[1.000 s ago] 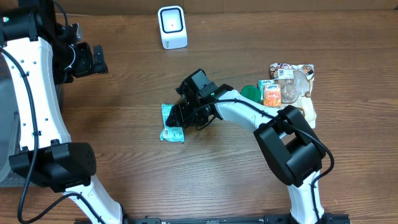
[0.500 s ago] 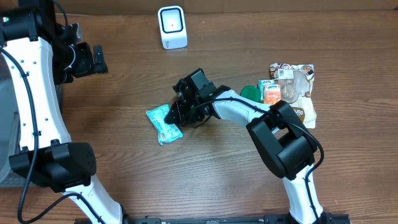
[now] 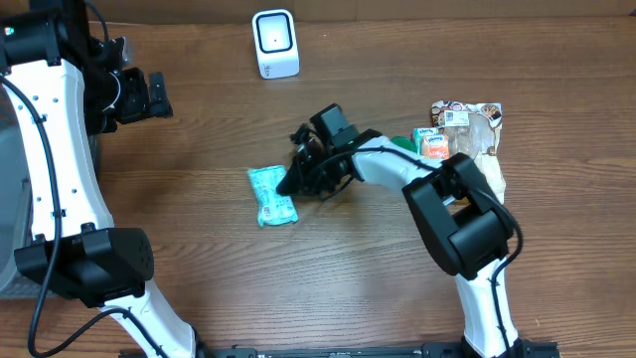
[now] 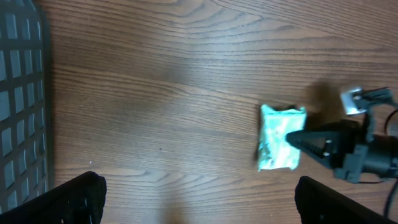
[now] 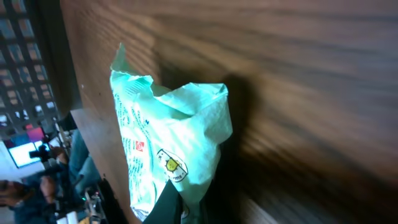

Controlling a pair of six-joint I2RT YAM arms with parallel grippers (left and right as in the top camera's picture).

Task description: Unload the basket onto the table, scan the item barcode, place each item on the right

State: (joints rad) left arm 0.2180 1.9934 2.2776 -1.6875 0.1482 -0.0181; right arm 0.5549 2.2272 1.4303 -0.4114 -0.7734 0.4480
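The packet (image 3: 273, 195) lay flat near the middle of the desk (image 3: 199, 288), with the right fingers (image 3: 295, 180) at its right edge. Those fingers were pressed together into a dark point (image 4: 311, 142) and pinched the packet's edge. In the right wrist view the film (image 5: 168, 143) bunched and puckered toward the dark fingertip at the bottom of the picture. The left fingers (image 4: 74, 198) were spread wide and held nothing. They hung well apart from the packet, near the desk's far left corner (image 3: 149, 96).

The desk was brown wood with a long, wavy grain. A small white scanner (image 3: 275, 43) stood upright at the far edge, well apart from the packet. To the right, a loose pile of groceries (image 3: 462, 139) lay just beside the right arm. A dark grid-walled basket (image 4: 18, 93) stood at the desk's left side. Beyond the desk edge the right wrist view caught only a blurred bright screen and clutter, too unclear to tell.

The packet was a small pale-green pouch of thin, crinkled film. It was roughly rectangular with a ragged sealed end, and it carried small print and a round yellow mark (image 5: 171, 167).
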